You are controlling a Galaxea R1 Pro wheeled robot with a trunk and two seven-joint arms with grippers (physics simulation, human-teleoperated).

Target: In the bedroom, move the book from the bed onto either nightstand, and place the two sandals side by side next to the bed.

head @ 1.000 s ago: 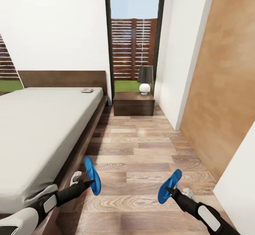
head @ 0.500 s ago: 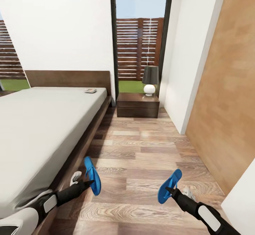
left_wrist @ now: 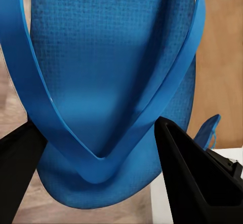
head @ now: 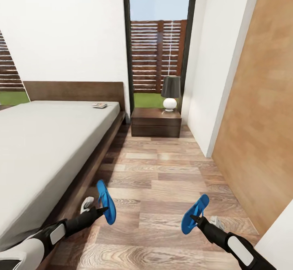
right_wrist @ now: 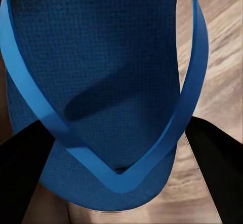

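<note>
Pale wood planks with streaky grain cover the floor (head: 162, 172) through the middle of the head view, between plain white walls and a flat panel of warm wood veneer (head: 260, 111) down the right edge. The bed (head: 87, 168) fills the left side: a low dark-brown frame with a flat headboard and a smooth, matte light-grey mattress. The book (head: 99, 105), small and thin, lies on the mattress near the headboard, at the upper left of centre. Just beyond the bed's far corner stands a boxy, glossy dark-brown nightstand (head: 156, 122) with a horizontal drawer seam, bearing a lamp (head: 170, 93) with a dark shade and a round white base, in front of a tall black-framed window (head: 159, 38) with a slatted brown fence. At the lower left the left arm reaches forward and its left gripper (head: 99, 211) is closed on the left sandal (head: 106, 202), a flat bright blue flip-flop held up on edge above the floor beside the bed frame. At the lower right the right gripper (head: 194, 219) likewise clamps the right sandal (head: 195, 214), tilted upright and well apart from the other. In the left wrist view the sandal's (left_wrist: 114, 82) pebbled sole and thin V-shaped thong strap sit between two black fingers (left_wrist: 195, 183); the right wrist view has the same fine texture on its sandal (right_wrist: 101, 92) with black fingers (right_wrist: 217, 178) on either side.
</note>
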